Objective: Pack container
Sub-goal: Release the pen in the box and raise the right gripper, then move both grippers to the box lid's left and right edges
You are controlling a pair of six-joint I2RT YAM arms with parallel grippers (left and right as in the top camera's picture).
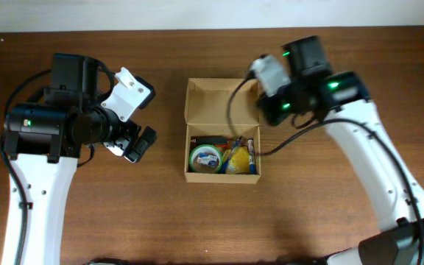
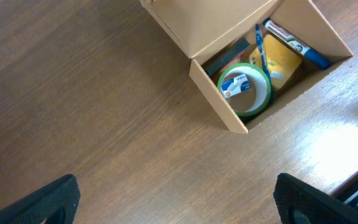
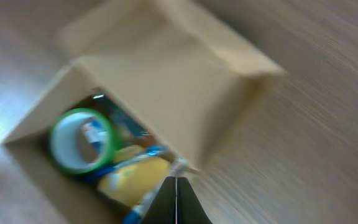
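Left gripper (image 2: 179, 208): jaws wide apart, empty, above bare bench (image 1: 124, 213).
Container (image 1: 216, 103): bench centre, lid open; holds green tape roll (image 1: 206, 157), yellow item (image 1: 235, 159), blue marker (image 1: 251, 153).
Right gripper (image 3: 177, 200): jaws closed, over the container's right edge.

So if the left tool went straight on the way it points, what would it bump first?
Probably the bare wooden table, just beside the cardboard box. The left tool is open with nothing in its way, though depth is hard to judge.

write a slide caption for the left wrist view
Open cardboard box on the wooden table, holding a green tape roll, a yellow item and a blue pen.
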